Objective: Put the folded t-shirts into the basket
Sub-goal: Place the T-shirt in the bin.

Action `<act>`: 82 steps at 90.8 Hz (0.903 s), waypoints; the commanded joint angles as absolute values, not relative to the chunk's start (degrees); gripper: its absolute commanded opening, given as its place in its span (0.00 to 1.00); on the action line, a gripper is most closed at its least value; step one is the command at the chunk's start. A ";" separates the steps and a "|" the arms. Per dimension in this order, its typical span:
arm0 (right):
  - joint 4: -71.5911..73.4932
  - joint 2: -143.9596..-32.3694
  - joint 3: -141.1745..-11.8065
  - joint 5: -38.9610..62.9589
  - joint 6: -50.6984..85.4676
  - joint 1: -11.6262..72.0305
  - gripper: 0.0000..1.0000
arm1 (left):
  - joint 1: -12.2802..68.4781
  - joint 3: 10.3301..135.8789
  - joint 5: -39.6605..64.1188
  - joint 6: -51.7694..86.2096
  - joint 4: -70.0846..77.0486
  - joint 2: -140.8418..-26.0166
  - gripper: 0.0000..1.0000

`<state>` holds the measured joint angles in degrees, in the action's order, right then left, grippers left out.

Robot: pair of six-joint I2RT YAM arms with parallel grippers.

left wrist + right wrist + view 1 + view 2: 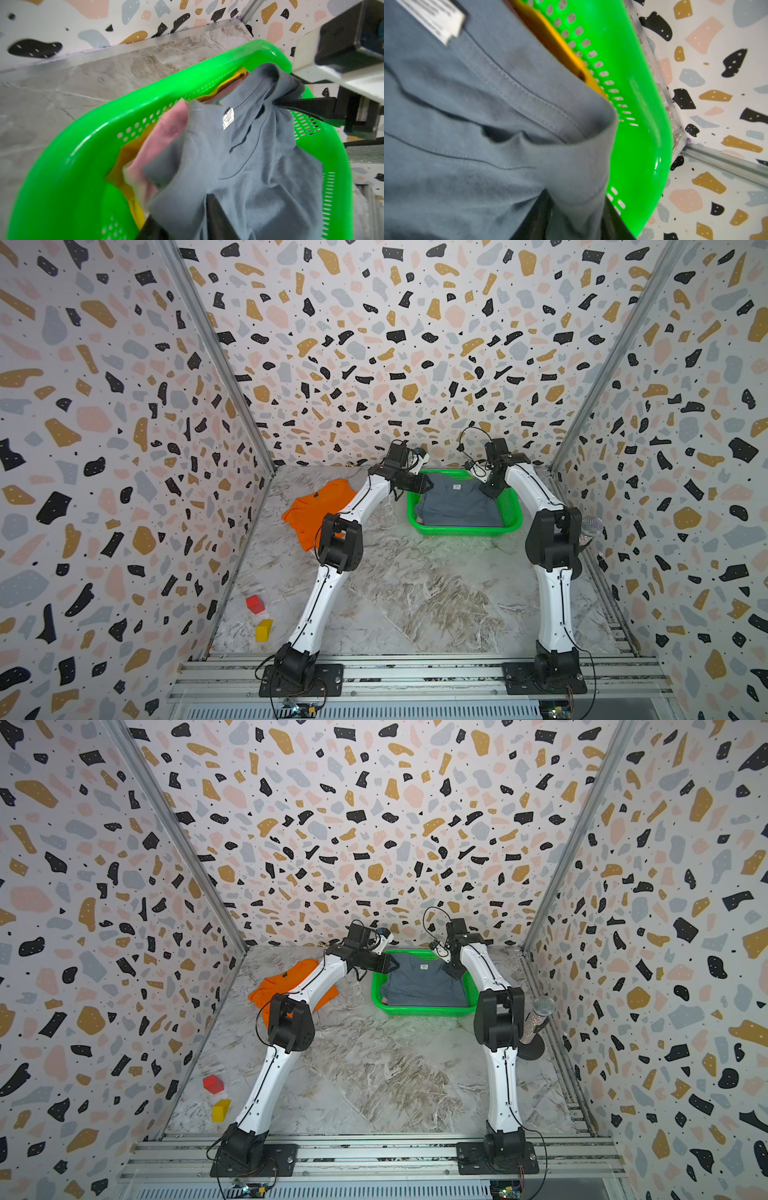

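The green basket stands at the back of the table. A slate grey t-shirt lies on top inside it, over a pink t-shirt and a mustard yellow t-shirt. My left gripper is at the basket's left end, its jaws parted with grey cloth lying between them. My right gripper is at the right end, jaws parted around a fold of the same shirt. An orange t-shirt lies rumpled on the table, left of the basket, partly behind my left arm.
A red block and a yellow block sit near the front left wall. A glittery microphone on a stand rises beside my right arm by the right wall. The basket is close to the back wall.
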<state>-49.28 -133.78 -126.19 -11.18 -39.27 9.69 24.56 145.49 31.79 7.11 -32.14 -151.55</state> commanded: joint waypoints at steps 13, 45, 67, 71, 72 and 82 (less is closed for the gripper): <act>-50.19 -131.22 -128.61 -14.79 -41.52 9.19 0.52 | 23.99 146.18 25.55 2.42 -34.97 -146.47 0.46; -50.19 -123.09 -126.46 -7.41 -38.36 9.15 0.56 | 22.95 135.73 14.89 -4.98 -35.97 -133.66 0.54; -50.01 -125.25 -124.44 3.33 -34.37 9.13 0.49 | 22.59 127.11 13.18 -11.69 -39.20 -126.11 0.60; -50.01 -126.86 -125.29 3.48 -34.05 9.14 0.47 | 22.45 125.90 12.71 -12.78 -40.21 -125.14 0.61; -50.01 -127.33 -125.57 3.36 -34.03 9.14 0.46 | 22.42 125.90 12.60 -12.98 -40.45 -124.88 0.61; -50.01 -132.23 -128.67 1.29 -33.90 9.06 0.43 | 21.74 121.87 11.78 -14.57 -42.39 -121.97 0.62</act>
<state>-48.88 -127.50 -125.95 0.45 -35.62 9.32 22.48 125.25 13.23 -10.63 -38.92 -125.21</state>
